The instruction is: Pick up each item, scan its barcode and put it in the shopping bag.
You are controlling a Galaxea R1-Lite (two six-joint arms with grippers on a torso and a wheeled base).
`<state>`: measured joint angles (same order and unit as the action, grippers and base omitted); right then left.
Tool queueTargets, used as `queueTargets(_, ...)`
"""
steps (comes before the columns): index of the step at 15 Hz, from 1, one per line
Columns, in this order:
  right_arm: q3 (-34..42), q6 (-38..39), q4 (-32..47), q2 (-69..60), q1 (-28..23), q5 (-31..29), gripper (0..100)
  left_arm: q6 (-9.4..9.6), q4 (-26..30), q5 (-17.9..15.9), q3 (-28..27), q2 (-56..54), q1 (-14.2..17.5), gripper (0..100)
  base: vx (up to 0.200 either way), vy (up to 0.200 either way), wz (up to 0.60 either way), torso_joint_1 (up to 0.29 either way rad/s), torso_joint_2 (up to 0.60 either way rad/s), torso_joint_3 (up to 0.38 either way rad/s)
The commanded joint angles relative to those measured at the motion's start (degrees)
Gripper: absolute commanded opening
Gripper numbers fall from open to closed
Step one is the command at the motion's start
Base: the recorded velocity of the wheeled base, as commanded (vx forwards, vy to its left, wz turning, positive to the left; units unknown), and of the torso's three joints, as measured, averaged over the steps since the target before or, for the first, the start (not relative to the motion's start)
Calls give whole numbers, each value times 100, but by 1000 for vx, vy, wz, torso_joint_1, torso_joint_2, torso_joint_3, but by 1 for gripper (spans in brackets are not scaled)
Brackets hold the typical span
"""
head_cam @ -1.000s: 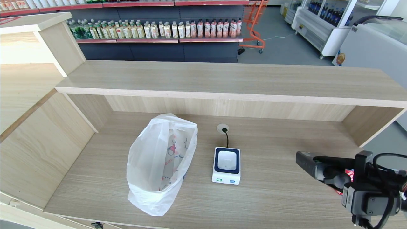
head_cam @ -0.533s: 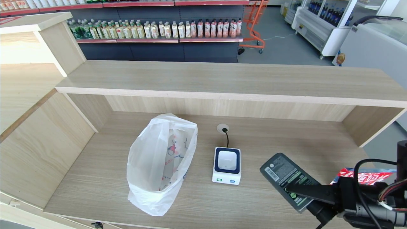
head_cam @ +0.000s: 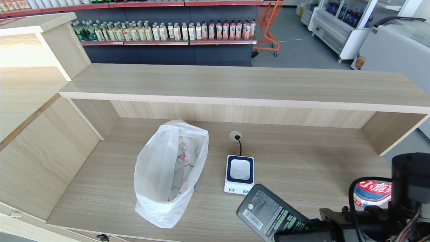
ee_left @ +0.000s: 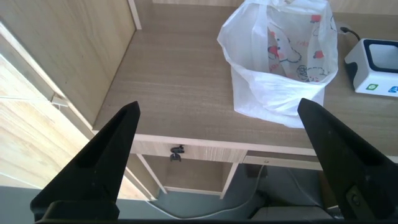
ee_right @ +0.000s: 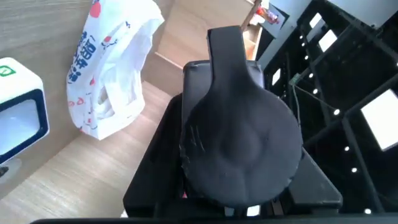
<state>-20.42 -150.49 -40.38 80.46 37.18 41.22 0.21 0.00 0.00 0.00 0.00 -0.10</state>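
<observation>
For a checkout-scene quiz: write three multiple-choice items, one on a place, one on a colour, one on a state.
1. The scanner stands: A) inside the shopping bag; B) right of it; C) on the top ledge.
2. The pack in the right gripper is: A) yellow; B) white; C) dark grey.
3. The left gripper is: A) open; B) shut on a bottle; C) shut on the bag.
1B: it sits on the counter beside the bag. 2C: dark wrapper, white barcode label. 3A: spread wide, holding nothing.
</observation>
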Motion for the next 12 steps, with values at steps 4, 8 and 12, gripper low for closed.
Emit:
queueTargets(4, -15, 11, -339, 110, 422, -17, 0, -3, 0, 0, 0, 0, 1, 100, 0, 0, 0, 0, 0, 0)
queueTargets(8, -32, 29, -339, 119, 307, -52, 0, -3, 0, 0, 0, 0, 1, 100, 0, 0, 0, 0, 0, 0)
queueTargets(12, -50, 125, -348, 110, 70, -44, 0, -3, 0, 0, 0, 0, 1, 100, 0, 0, 0, 0, 0, 0)
